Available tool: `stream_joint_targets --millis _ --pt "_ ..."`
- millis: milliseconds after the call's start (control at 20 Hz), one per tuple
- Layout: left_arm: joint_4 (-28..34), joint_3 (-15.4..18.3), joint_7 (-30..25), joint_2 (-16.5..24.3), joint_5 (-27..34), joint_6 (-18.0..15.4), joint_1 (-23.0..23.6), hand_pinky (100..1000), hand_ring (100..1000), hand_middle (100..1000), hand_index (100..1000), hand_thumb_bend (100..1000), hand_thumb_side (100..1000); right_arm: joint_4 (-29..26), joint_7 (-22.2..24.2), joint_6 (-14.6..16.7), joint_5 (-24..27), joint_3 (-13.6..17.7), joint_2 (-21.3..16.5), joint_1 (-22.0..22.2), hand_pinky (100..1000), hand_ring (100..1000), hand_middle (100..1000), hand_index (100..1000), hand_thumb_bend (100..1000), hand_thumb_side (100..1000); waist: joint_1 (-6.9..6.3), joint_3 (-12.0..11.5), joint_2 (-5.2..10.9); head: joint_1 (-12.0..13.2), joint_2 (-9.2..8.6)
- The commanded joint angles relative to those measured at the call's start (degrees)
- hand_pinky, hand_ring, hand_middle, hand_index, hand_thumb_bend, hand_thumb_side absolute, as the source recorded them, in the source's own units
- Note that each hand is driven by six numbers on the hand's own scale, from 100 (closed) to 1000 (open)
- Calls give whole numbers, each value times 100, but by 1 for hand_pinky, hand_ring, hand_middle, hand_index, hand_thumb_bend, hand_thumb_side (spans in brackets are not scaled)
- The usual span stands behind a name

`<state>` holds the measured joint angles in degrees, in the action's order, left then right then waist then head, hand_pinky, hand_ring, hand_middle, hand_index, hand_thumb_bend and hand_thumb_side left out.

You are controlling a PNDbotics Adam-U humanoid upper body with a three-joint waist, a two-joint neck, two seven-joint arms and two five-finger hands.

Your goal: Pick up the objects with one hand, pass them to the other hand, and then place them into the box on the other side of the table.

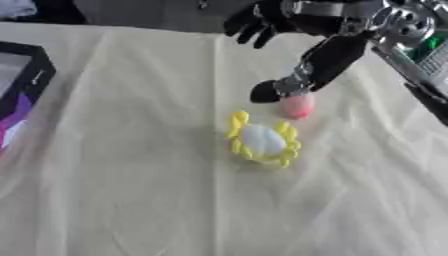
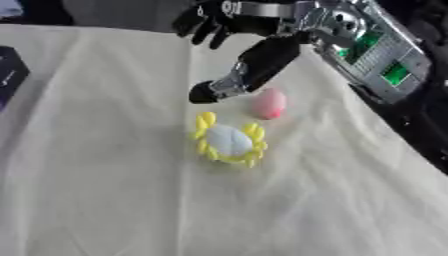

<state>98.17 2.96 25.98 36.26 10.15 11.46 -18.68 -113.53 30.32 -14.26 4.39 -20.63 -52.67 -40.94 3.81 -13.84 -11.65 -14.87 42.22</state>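
A pink egg-shaped object [image 2: 269, 103] lies on the pale yellow cloth near the table's middle. Just in front of it sits a yellow crab-like toy [image 2: 227, 140] with a whitish-blue back. My right hand [image 2: 262, 60] reaches in from the upper right and hangs over the pink object. Its thumb [image 1: 278, 89] points down, with the tip just left of the pink object, and its fingers [image 1: 252, 26] are spread apart farther back. Nothing is held in it. My left hand shows in neither view.
A black box [image 1: 19, 85] with purple inside stands at the table's left edge. My right forearm [image 2: 376, 50], silver with green parts, crosses the upper right corner. The forearm's lower edge [image 2: 398, 135] runs diagonally on the right. The cloth [image 1: 131, 200] is wrinkled.
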Motion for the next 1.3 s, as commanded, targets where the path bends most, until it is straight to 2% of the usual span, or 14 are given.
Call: stream_joint_targets --millis 50,200,350,600,1000,1300 --pt "112 48 5 227 -46 18 -33 802 657 693 679 787 503 -106 119 -4 92 -113 -462 -237 825 872 876 926 587 455 65 3 200 -45 8" --pt "108 40 2 228 -47 24 -26 802 656 692 678 788 502 -106 125 -101 88 -292 -556 -363 822 867 871 923 585 473 73 6 204 -65 12" --pt "104 21 -12 229 -51 28 -34 802 655 691 676 789 501 -106 28 -421 -96 -546 -562 -399 819 864 867 922 577 475 84 -1 204 -72 33" --pt "110 16 -3 211 -55 31 -38 801 653 689 675 790 499 -106 -191 -801 -502 -754 -462 -244 815 858 860 916 568 481 79 -19 188 -90 46" --pt "120 22 14 176 -60 37 -27 801 652 687 672 791 498 -84 -250 -1129 -1268 -789 -174 393 805 835 834 883 548 470 53 -12 165 -148 48" --pt "124 39 36 163 -63 38 -14 801 652 686 672 790 497 15 -288 -1047 -1569 -661 -152 852 808 832 830 867 539 461 35 -4 150 -171 44"
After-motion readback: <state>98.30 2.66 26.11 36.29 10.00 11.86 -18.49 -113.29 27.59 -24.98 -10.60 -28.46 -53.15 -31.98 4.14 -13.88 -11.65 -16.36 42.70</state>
